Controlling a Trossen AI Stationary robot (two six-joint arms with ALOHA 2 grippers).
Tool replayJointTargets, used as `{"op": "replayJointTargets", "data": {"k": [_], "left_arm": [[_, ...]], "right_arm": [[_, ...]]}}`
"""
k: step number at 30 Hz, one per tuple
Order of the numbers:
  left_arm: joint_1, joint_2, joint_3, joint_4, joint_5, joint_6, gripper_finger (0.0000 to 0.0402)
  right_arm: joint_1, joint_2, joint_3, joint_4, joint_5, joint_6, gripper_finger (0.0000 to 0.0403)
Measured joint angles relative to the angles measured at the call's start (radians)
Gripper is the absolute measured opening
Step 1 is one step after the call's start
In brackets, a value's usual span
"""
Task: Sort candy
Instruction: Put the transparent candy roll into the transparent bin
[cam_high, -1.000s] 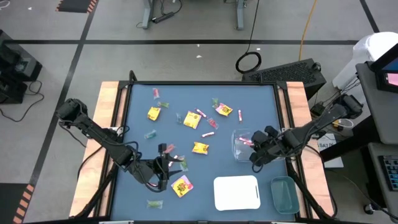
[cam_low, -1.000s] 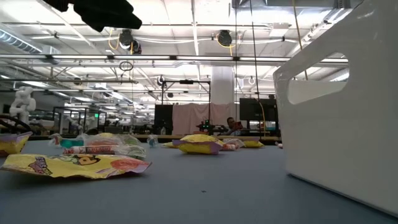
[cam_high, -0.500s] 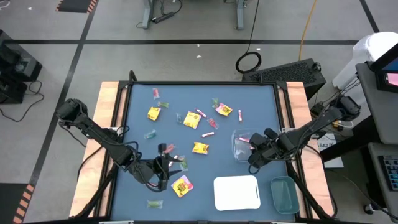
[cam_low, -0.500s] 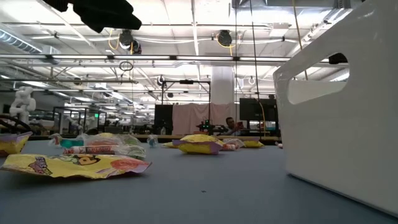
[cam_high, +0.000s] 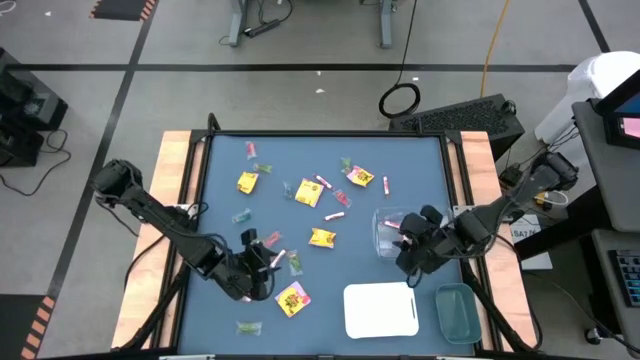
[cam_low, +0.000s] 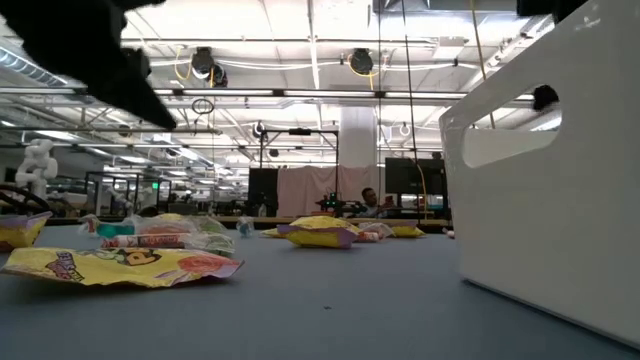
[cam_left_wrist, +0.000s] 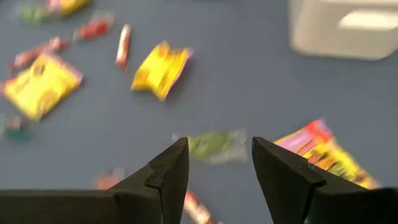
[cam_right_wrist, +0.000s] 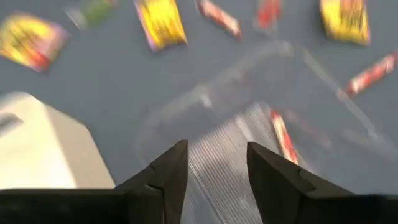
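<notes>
Right pincer (cam_high: 403, 243) drew back, spread, empty; pink stick (cam_right_wrist: 281, 135) in clear tray (cam_right_wrist: 236, 118) just ahead.

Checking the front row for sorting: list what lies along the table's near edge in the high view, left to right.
Small green candy → yellow packet → white tray → green-tinted tray.

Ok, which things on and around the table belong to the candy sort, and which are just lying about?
Job:
yellow packets
pink-red sticks
green pieces
clear tray
white tray
green-tinted tray
left gripper
right gripper

Lying about:
cable coil on floor
</notes>
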Motion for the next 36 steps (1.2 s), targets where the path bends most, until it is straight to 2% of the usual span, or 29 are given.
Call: {"op": "replayJointTargets", "data": {"k": [6, 12, 17, 27, 33, 36], "left_arm": [[-0.023, 0.088, 0.000, -0.003, 0.000, -0.104, 0.0182], [-0.044, 0.174, 0.000, 0.034, -0.056, -0.111, 0.0182], [-0.060, 0.226, 0.000, 0.036, -0.181, -0.159, 0.0182], [-0.066, 0.356, 0.000, 0.071, -0.216, -0.309, 0.0182], [-0.051, 0.425, 0.000, 0.075, -0.227, -0.416, 0.0182], [-0.048, 0.459, 0.004, 0.089, -0.255, -0.423, 0.0182]], "right_arm": [[0.083, 0.000, 0.021, 0.158, 0.207, -0.117, 0.0150], [0.130, 0.036, 0.022, 0.338, 0.300, -0.268, 0.0150], [0.134, 0.093, 0.022, 0.415, 0.302, -0.331, 0.0150], [0.134, 0.184, 0.022, 0.426, 0.297, -0.334, 0.0150], [0.136, 0.194, 0.022, 0.448, 0.296, -0.334, 0.0150], [0.137, 0.194, 0.022, 0.457, 0.297, -0.334, 0.0150]]}}
